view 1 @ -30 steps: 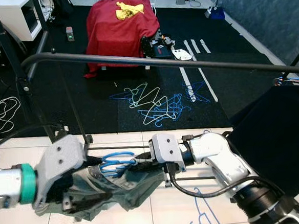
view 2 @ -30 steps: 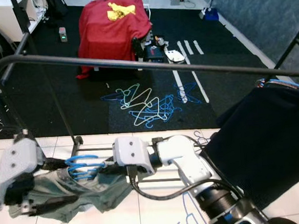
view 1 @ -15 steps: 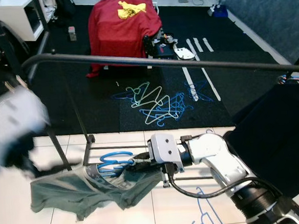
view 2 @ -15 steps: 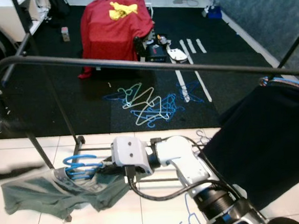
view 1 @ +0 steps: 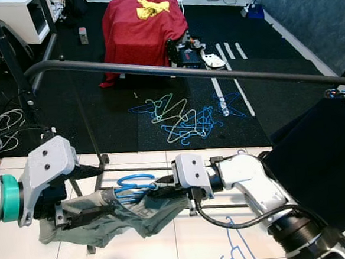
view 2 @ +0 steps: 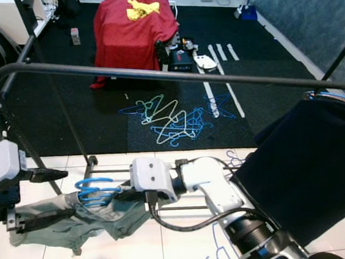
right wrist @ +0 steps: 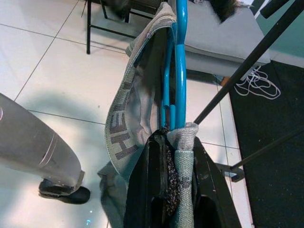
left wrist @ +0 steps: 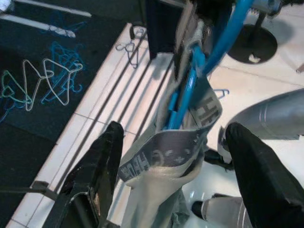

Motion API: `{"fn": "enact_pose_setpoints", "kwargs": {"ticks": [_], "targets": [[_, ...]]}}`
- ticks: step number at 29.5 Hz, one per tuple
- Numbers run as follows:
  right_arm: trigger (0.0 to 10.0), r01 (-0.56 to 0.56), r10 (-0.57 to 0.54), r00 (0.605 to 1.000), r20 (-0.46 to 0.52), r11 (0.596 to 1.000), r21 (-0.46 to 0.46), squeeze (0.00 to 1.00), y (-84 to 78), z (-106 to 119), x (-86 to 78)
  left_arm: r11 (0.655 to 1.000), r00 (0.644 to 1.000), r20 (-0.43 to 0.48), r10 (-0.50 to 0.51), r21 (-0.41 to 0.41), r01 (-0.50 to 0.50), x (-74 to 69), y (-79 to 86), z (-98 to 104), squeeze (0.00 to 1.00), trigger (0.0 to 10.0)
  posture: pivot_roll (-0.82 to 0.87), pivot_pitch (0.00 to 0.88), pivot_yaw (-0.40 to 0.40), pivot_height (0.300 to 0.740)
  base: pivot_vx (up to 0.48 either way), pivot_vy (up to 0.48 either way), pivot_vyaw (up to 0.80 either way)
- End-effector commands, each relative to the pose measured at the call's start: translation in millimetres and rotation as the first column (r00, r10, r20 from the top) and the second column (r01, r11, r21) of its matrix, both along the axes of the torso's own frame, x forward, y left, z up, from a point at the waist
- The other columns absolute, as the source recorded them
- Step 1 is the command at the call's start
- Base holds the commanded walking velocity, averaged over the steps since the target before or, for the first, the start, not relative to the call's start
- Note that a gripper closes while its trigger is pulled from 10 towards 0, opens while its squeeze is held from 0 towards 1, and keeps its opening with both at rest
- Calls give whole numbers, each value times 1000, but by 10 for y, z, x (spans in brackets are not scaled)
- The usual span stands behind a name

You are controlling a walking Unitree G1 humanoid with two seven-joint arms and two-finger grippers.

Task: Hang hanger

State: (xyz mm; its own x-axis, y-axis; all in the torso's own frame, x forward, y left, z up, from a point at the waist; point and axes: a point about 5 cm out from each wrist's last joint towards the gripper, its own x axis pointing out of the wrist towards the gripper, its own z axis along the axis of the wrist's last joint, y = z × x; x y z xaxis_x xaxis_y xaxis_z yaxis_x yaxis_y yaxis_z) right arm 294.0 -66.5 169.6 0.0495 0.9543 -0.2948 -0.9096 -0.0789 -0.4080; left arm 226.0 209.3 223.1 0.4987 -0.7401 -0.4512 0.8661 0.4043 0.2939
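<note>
The right gripper is clenching a grey-green garment and blue plastic hanger; the left gripper, fingers spread, is reaching in. Lifting the hanger to the near black metal rail likely comes next.

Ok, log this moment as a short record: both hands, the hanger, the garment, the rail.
right hand: shut on the hanger and the garment's waistband
left hand: open, fingers either side of the garment's free end
hanger: blue, below the rail, not hung
garment: grey-green, lettered waistband, sagging between the hands above the tiles
rail: black bar across the view, above both hands
floor: heap of loose hangers on the dark mat beyond
</note>
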Motion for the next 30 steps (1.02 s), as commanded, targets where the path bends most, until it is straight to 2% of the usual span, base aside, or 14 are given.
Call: {"fn": "enact_pose_setpoints", "kwargs": {"ticks": [1, 8, 9, 10, 11, 12, 13, 30], "targets": [[10000, -13, 13, 1000, -10, 1000, 3, 0, 6, -5, -18, 1000, 1000, 0, -12, 24, 12, -21, -61, -90, 0, 10000, 89, 50, -30, 740, 0, 0, 0], [10000, -18, 18, 1000, -1, 1000, -5, 0, 3, 24, 5, 1000, 1000, 1, -20, 21, 20, 13, -146, -190, 0, 10000, 81, 49, -38, 740, 0, 0, 0], [10000, -18, 18, 1000, -1, 1000, -5, 0, -1, 27, 7, 1000, 1000, 6, -9, 21, 9, 41, -158, -214, 0, 9176, 78, 49, -42, 740, 0, 0, 0], [10000, -18, 18, 1000, 0, 1000, -7, 0, -5, 28, 8, 1000, 1000, 9, -3, 21, 2, 61, -168, -233, 0, 6980, 78, 49, -43, 740, 0, 0, 0], [10000, -18, 18, 1000, 0, 1000, -7, 0, -5, 28, 8, 1000, 1000, 9, -3, 21, 2, 61, -168, -233, 0, 6980, 78, 49, -43, 740, 0, 0, 0], [10000, -19, 19, 1000, 0, 1000, -9, 0, -8, 28, 9, 1000, 1000, 10, 2, 21, -2, 74, -179, -248, 0, 3020, 74, 49, -44, 740, 0, 0, 0], [10000, -21, 21, 1000, -1, 1000, -11, 0, -12, 28, 8, 1000, 1000, 10, 2, 21, -2, 78, -187, -257, 0, 0, 74, 48, -45, 740, 0, 0, 0], [10000, -28, 28, 1000, 3, 999, -21, 0, -24, 34, 19, 1000, 1000, 2, 0, 20, 0, 54, -157, -280, 0, 0, 79, 42, -46, 740, 0, 0, 0]]}}
